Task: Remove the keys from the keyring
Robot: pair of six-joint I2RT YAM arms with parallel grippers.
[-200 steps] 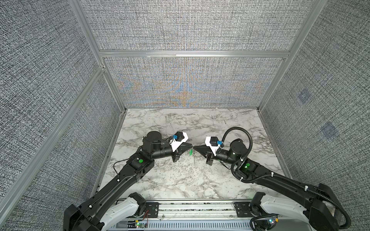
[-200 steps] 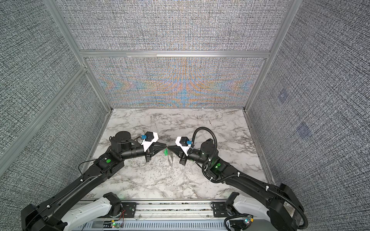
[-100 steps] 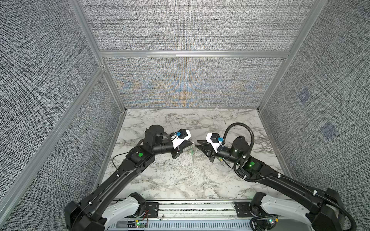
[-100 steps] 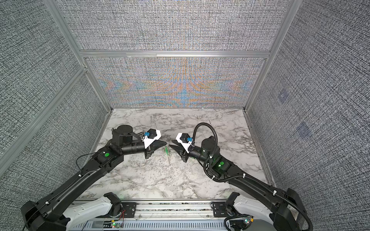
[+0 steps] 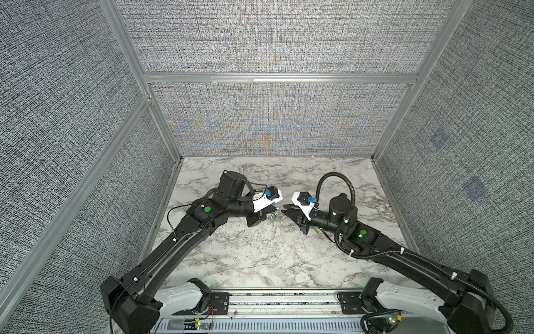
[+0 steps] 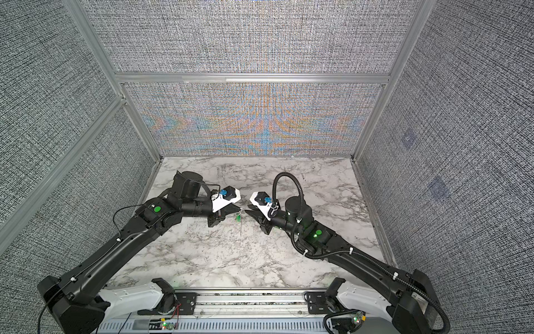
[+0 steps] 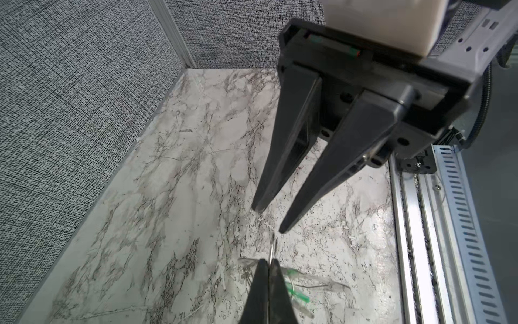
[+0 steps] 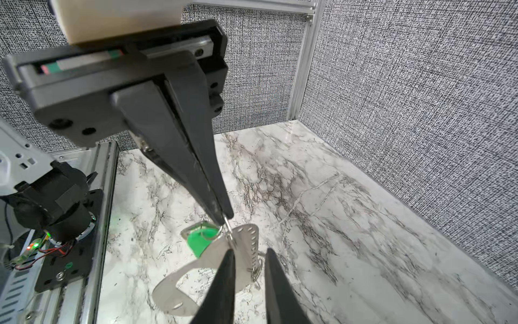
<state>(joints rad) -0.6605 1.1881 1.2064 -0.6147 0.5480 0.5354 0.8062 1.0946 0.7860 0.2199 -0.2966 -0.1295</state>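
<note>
The right tool (image 7: 269, 220) lets go
Nearest me it has backed off, narrowly parted and empty; beyond it the keyring (image 8: 244, 241) and green-tagged key (image 8: 200, 238) dangle over the desk (image 8: 322, 196) from a wire ring (image 8: 229, 227) pinched in the shut left tool (image 8: 227, 217). No key freed yet.

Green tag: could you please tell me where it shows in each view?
In both top views: green tag hangs under left end effector, near right end effector.
Left wrist: green tag, blurred, beside left end effector.
Right wrist: green tag beside left end effector.
Shared landmark: left end effector, shut on thin ring.
</note>
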